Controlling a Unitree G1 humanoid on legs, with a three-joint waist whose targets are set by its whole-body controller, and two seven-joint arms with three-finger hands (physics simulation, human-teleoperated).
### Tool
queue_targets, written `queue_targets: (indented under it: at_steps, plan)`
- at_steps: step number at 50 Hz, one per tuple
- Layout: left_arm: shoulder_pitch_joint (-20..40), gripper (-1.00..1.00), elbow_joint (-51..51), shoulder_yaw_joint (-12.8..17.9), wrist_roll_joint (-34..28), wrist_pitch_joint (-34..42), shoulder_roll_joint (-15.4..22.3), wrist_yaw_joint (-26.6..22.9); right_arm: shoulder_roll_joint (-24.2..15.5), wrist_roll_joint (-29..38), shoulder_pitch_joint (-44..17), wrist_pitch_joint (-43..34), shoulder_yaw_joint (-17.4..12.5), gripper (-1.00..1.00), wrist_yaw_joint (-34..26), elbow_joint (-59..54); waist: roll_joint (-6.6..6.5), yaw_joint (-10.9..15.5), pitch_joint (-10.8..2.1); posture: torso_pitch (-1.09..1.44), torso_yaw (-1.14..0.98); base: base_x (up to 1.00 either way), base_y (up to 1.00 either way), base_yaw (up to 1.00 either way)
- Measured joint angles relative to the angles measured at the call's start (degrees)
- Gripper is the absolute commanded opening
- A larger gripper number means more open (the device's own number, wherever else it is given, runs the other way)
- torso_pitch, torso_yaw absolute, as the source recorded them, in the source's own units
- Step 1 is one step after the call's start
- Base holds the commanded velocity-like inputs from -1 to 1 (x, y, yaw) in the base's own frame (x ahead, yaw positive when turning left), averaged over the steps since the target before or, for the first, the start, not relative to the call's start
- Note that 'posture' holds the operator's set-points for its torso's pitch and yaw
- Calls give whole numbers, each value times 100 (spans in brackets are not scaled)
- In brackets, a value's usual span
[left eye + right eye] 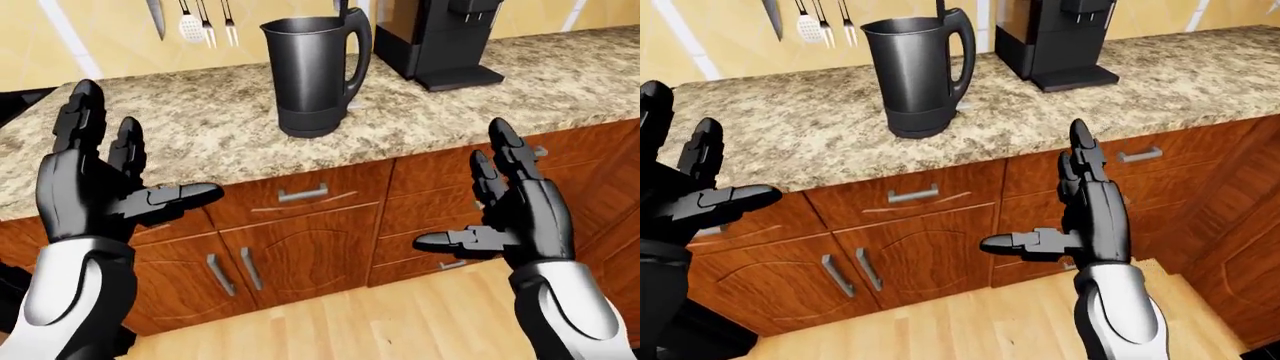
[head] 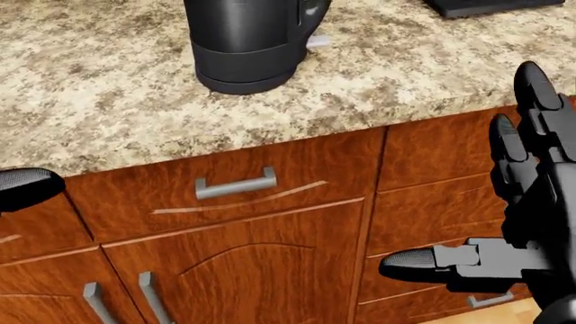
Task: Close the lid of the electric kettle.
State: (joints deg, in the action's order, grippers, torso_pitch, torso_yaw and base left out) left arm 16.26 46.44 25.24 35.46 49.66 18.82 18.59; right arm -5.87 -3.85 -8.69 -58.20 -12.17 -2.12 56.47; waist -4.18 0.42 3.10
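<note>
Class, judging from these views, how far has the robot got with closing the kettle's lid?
Done: nothing; the kettle on the counter shows an open top. In hand: nothing; left hand and right hand hang open, short of the counter. Left: reach and shut the lid.
</note>
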Motion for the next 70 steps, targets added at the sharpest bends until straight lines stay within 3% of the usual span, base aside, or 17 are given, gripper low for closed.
queue_targets:
  at_steps: [5, 9, 15, 19, 22, 29, 39, 44, 46, 48, 50, 52, 55, 57, 60, 65, 70]
  plan:
    - [55, 100, 73, 12, 14, 16, 31, 21, -17, -24, -59, 13, -89, 100, 5, 66, 259, 34, -73, 0, 0, 24, 0, 0]
    - [81, 100, 70, 10, 16, -46, 48, 7, -34, -28, -78, 69, -60, 100, 17, 106, 626, 85, -98, 0, 0, 24, 0, 0]
    - [34, 100, -14, -157, 52, 39, -30, -62, -69, 96, 1, -19, -117, 100, 64, -62, 546, -76, -49, 0, 0, 24, 0, 0]
    - [81, 100, 88, -72, 29, 2, -5, -36, -81, 101, -45, 63, -96, 100, 44, 46, 295, -95, -12, 0, 0, 24, 0, 0]
    - [105, 100, 138, -48, 43, -23, 23, -31, -100, 147, -74, 116, -47, 100, 43, 9, -26, -118, -83, 0, 0, 12, 0, 0]
    - [37, 100, -27, -14, 24, 57, 14, 13, -37, 284, -14, 96, 99, 100, 36, -279, 349, -73, -18, 0, 0, 0, 0, 0]
    - [78, 100, 59, -67, 29, -5, 2, -43, 1, 213, -14, 102, -18, 100, 13, -190, 311, -107, -162, 0, 0, 0, 0, 0]
    - [68, 100, 17, -60, 38, 22, -1, -24, 15, 143, 2, 32, -29, 100, -21, -198, 319, -81, -133, 0, 0, 8, 0, 22]
    - [98, 100, -65, -196, 65, 50, -27, -63, -4, 161, 70, -16, -131, 100, 7, -180, 353, -33, 5, 0, 0, 43, 0, 99]
    - [43, 100, 54, -183, 98, 46, -24, -95, -15, 200, 120, 38, -152, 100, 35, -163, 466, 22, 43, 0, 0, 42, 0, 98]
    - [30, 100, 139, -71, 94, 23, -1, -79, -11, 197, 101, 71, -116, 100, 27, -145, 658, 99, -51, 0, 0, 43, 0, 98]
    - [61, 100, 152, 26, 64, -8, 23, -30, -30, 168, 24, 92, -63, 100, 5, -61, 744, 138, -105, 0, 0, 43, 0, 98]
    - [66, 100, 127, 40, 19, -63, 27, 14, -41, 135, -35, 189, -38, 100, -32, -10, 671, 103, -121, 0, 0, 28, 0, 60]
    - [30, 100, 122, 90, -20, -75, 37, 45, 18, 68, -122, 209, -19, 100, -63, -59, 350, -75, -196, 0, 0, 0, 0, 0]
    - [-3, 100, -50, 40, -58, -14, -1, 69, 94, -83, -28, 22, -66, 100, -57, -149, 152, -138, 61, 0, 0, 0, 0, 0]
    - [37, 100, 51, -94, -17, -18, -6, -39, 51, -124, -68, -132, -244, 100, 135, -169, 266, -164, 117, 0, 0, 0, 0, 0]
    - [49, 100, 59, -31, -48, -64, -4, -69, 31, -267, -134, -60, -207, 100, 212, -32, 516, 6, -20, 0, 0, 0, 0, 0]
